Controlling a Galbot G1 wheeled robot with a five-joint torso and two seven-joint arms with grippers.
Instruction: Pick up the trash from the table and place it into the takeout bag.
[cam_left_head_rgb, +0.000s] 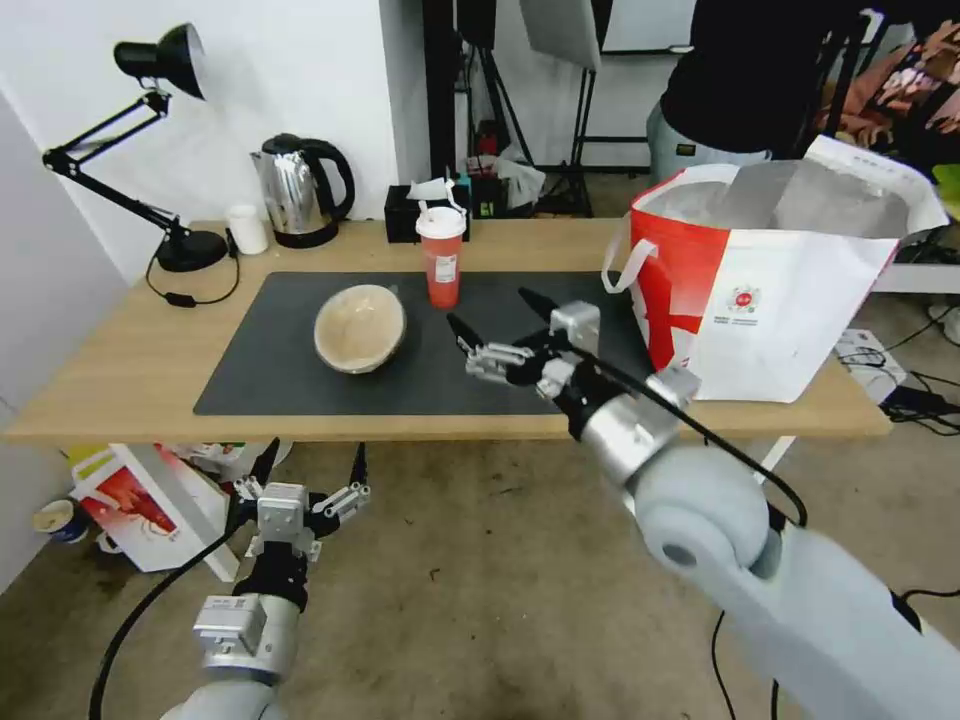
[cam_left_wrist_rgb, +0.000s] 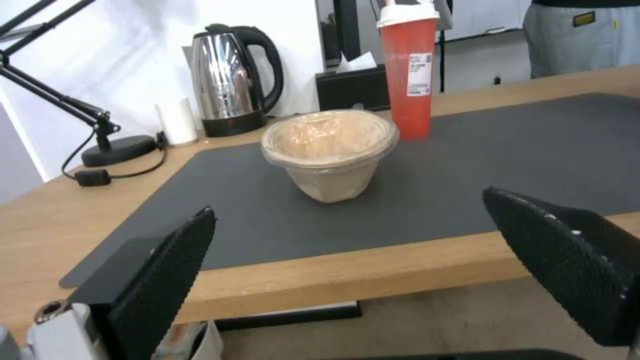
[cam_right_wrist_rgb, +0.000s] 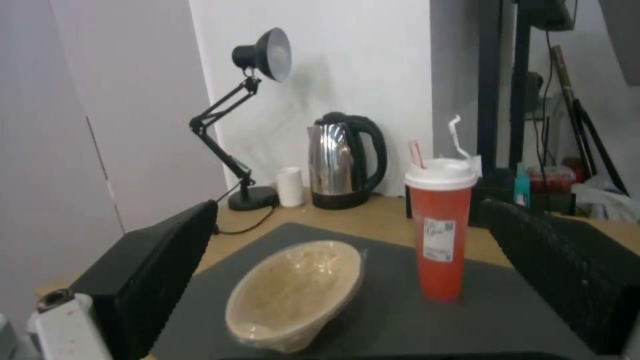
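I have the right hand (cam_left_head_rgb: 490, 320) out over the dark grey mat (cam_left_head_rgb: 300, 385) on the bench (cam_left_head_rgb: 120, 370), its two black fingers spread wide with nothing between them. It hangs above the mat just in front of the red drink cup (cam_left_head_rgb: 441, 258), which stands upright near the mat's back edge with its white lid and straw on. From the right wrist camera I see that cup (cam_right_wrist_rgb: 441, 230) between the spread fingers (cam_right_wrist_rgb: 160, 270), and the tan paper bowl (cam_right_wrist_rgb: 297, 292) standing upright beside it, its mouth covered by a clear lid. From the head camera the bowl (cam_left_head_rgb: 360, 328) lies on the mat to the left of the cup, apart from it. The takeout bag (cam_left_head_rgb: 770, 290) stands open at the bench's right end, foil lining showing, just beside the right arm. The left hand (cam_left_head_rgb: 310, 470) waits low, just in front of the bench's front edge, fingers also spread and empty.
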